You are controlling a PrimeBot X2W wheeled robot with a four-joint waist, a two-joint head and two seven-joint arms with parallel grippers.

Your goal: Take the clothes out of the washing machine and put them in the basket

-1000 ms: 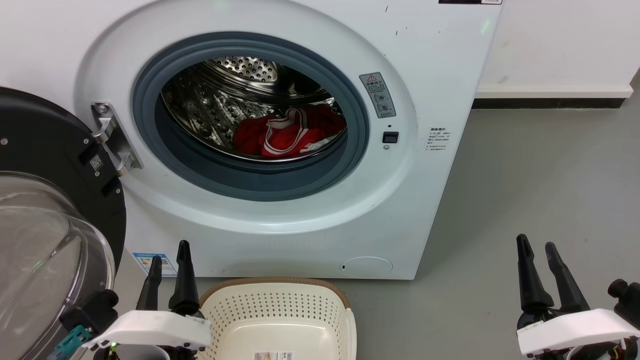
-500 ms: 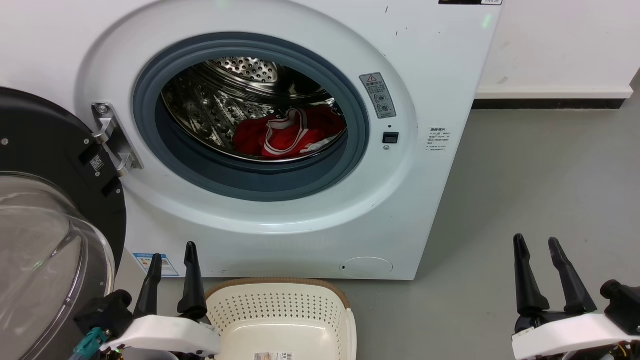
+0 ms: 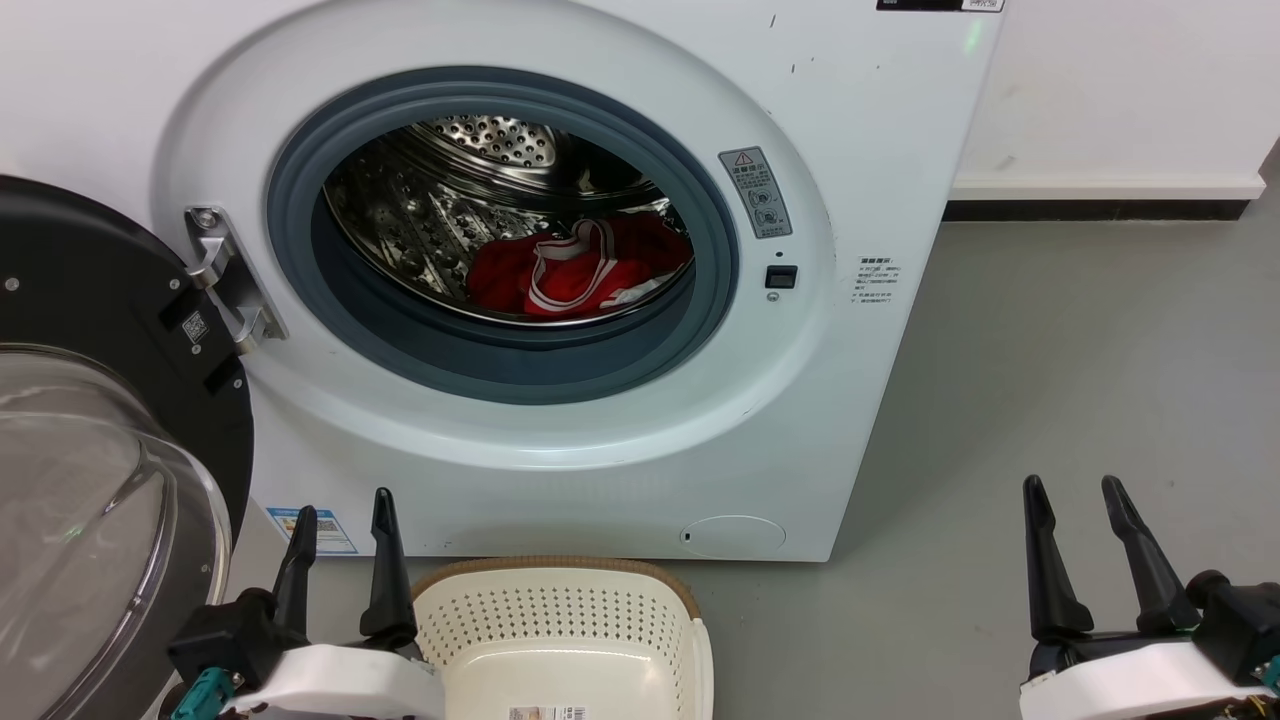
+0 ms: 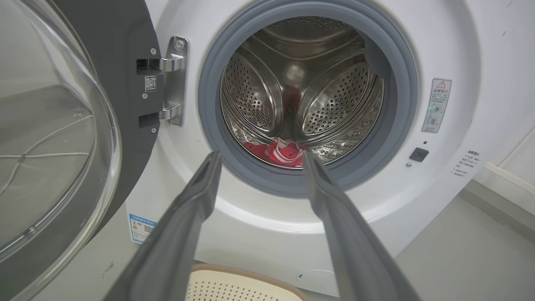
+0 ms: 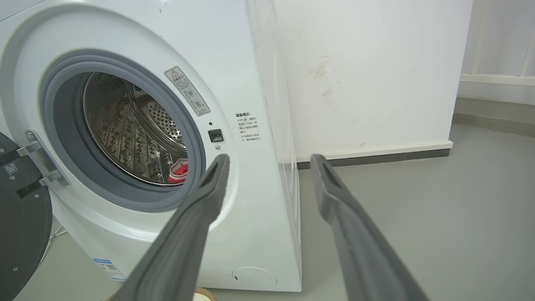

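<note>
The white washing machine [image 3: 880, 130] stands with its door swung open to the left. Red clothes [image 3: 580, 265] with white striped trim lie low in the steel drum; they also show as the clothes [image 4: 281, 152] between my left fingers and as a small red patch of clothes [image 5: 179, 172]. The cream basket [image 3: 560, 610] sits on the floor below the porthole. My left gripper [image 3: 340, 500] is open beside the basket's left rim, holding nothing. Over the grey floor at the lower right, my right gripper [image 3: 1072, 485] stands open and empty.
The black-rimmed glass door [image 3: 90, 470] juts out at the left, close to my left arm. A grey floor [image 3: 1080, 340] stretches right of the machine to a white wall [image 3: 1110, 90] with a dark skirting strip.
Both grippers have turned a little in the head view. The left one shifted slightly right; the right one's fingers stayed wide open. Clothes and basket have not moved.
</note>
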